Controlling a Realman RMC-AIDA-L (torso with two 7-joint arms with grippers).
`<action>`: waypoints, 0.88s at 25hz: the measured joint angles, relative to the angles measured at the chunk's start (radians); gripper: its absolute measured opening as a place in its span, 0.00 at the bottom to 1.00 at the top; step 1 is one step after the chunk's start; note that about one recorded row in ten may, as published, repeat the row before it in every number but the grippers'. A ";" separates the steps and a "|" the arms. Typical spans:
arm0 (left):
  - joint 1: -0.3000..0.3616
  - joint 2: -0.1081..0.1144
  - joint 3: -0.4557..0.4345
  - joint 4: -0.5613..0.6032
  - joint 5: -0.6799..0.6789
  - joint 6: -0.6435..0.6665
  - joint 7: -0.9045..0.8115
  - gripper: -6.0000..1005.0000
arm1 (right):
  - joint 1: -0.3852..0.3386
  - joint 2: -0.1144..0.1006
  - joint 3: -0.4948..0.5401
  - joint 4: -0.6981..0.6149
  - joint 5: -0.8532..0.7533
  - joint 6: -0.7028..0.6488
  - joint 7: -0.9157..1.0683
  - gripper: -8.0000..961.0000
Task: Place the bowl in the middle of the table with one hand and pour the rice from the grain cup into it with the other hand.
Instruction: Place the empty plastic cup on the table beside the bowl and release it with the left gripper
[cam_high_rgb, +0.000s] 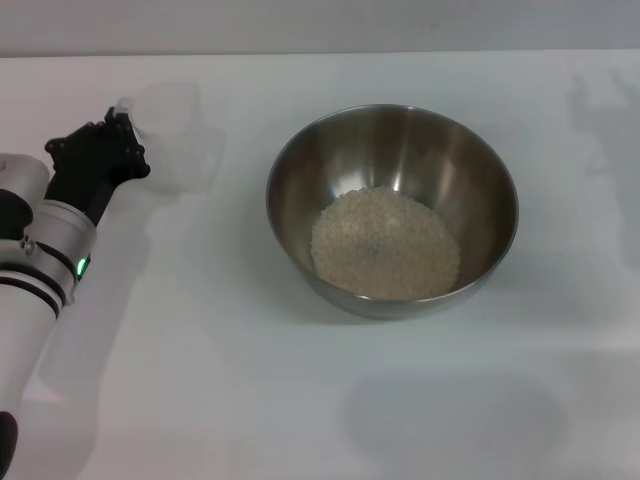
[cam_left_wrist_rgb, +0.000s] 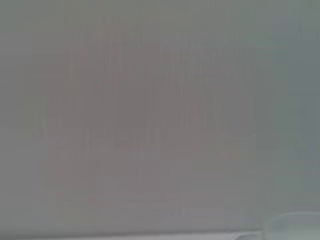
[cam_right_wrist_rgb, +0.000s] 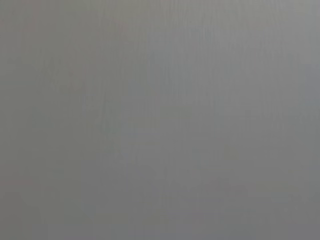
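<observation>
We see the bowl sitting upright on the white surface, roughly mid-surface, a bit right of centre in the head view. Rice lies in a pale mound on the bowl's bottom, toward the near side, steel wall bare above it. Left claw is at the far left of the surface, black, pointing away from the robot, well apart from the bowl. Right at its tip is the grain cup, clear plastic, upright, looks empty as far as we can tell. Claw sits at the cup's near-left edge where the handle would be; we cannot tell whether it is clenched on the handle or released, fingers not readable against the clear plastic. Left arm, white with a green light, runs down the left edge of the head view. Left wrist view is a flat grey blur with only a faint pale shape in one corner, not identifiable. Right wrist view is plain grey, nothing readable. Right claw is out of sight in every view.
</observation>
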 joint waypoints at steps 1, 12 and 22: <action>0.000 0.000 0.000 0.000 0.000 0.000 0.000 0.03 | 0.000 0.000 0.000 0.000 0.000 0.000 0.000 0.51; 0.021 -0.001 0.022 -0.010 0.008 -0.037 -0.013 0.03 | -0.001 0.000 0.000 0.006 0.000 0.000 0.000 0.50; 0.046 0.005 0.058 -0.032 0.012 -0.021 -0.014 0.13 | -0.002 0.000 0.000 0.009 0.000 0.001 0.000 0.50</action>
